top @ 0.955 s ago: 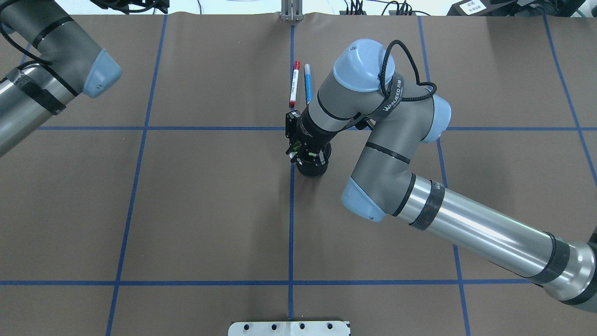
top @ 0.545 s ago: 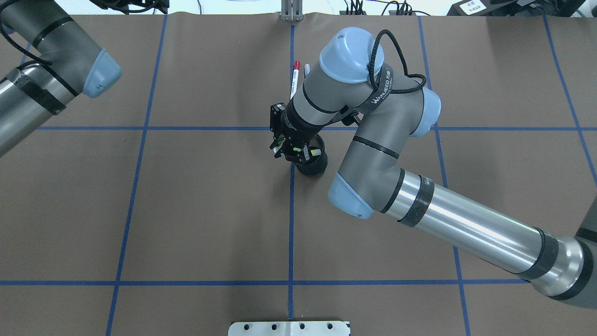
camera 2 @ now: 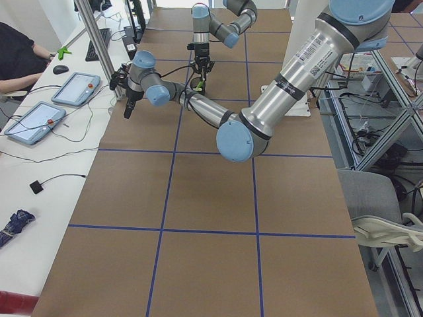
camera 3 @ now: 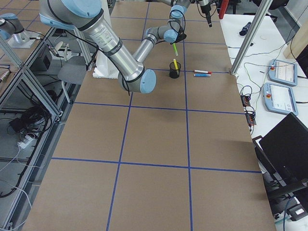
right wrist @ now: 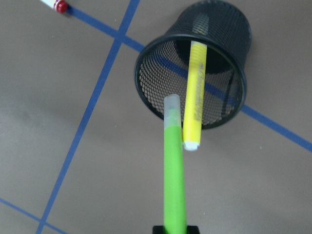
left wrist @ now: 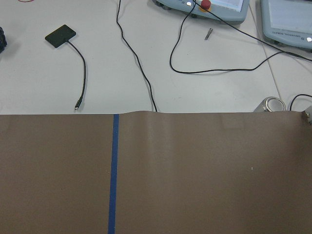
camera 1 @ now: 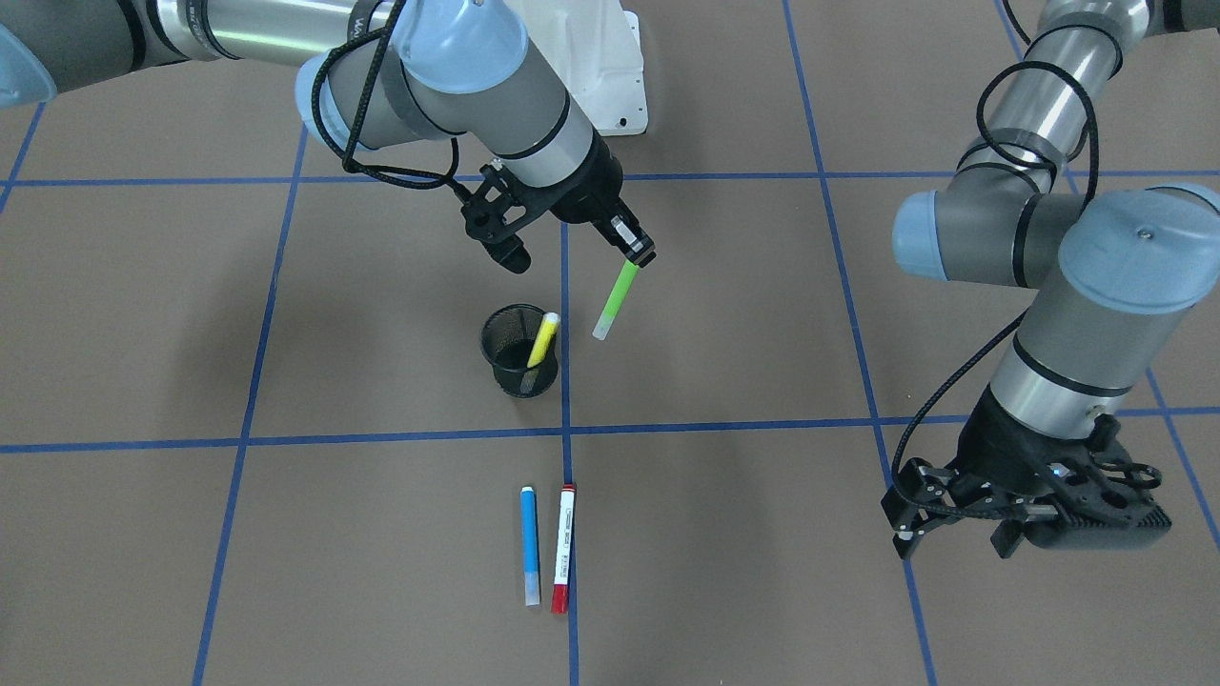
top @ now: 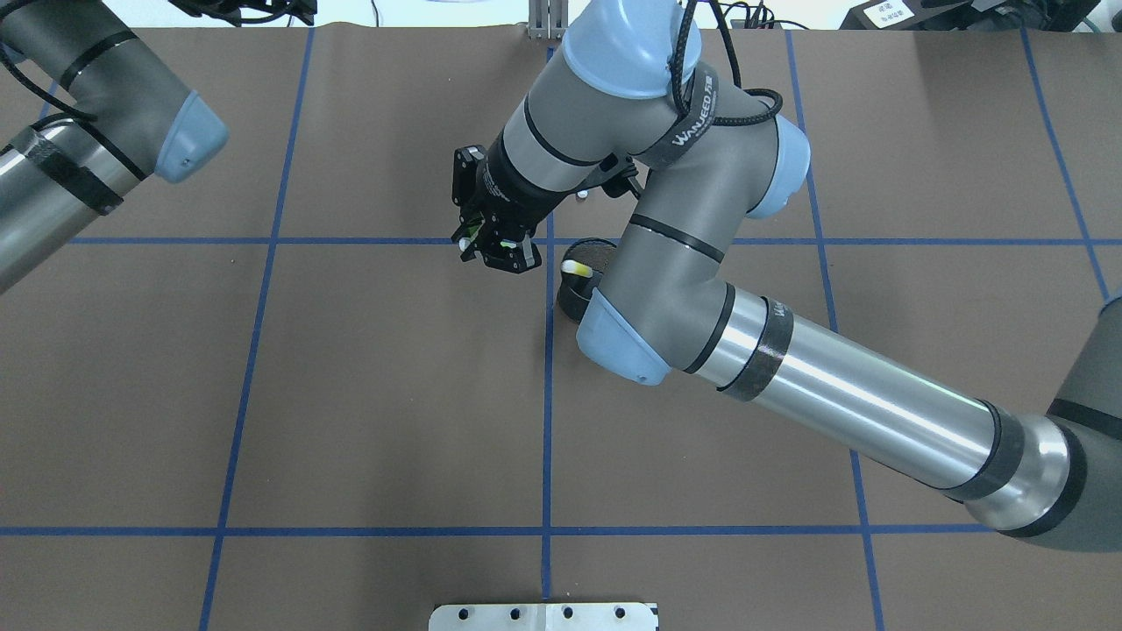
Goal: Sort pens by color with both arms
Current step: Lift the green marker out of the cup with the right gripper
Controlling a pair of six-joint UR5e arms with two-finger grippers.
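My right gripper (camera 1: 637,253) is shut on the bright green pen (camera 1: 615,301) and holds it in the air, hanging pale cap down, just beside the black mesh cup (camera 1: 503,367). In the right wrist view the green pen (right wrist: 174,170) points down next to the cup's rim (right wrist: 146,92). The yellow pen (camera 1: 543,340) leans inside the cup. The blue pen (camera 1: 529,545) and the white pen with red cap (camera 1: 562,548) lie side by side on the table. My left gripper (camera 1: 953,538) hangs open and empty far off at the table's side.
Brown table cover with a grid of blue tape lines (camera 1: 564,429). The white mounting base (camera 1: 610,67) sits at the robot's edge. In the overhead view the right arm's elbow (top: 627,337) covers part of the cup. Tablets and cables (left wrist: 195,29) lie beyond the table's end.
My right gripper has lifted the green pen out of the mesh cup and moved it left and away from the robot. The left arm has not moved.
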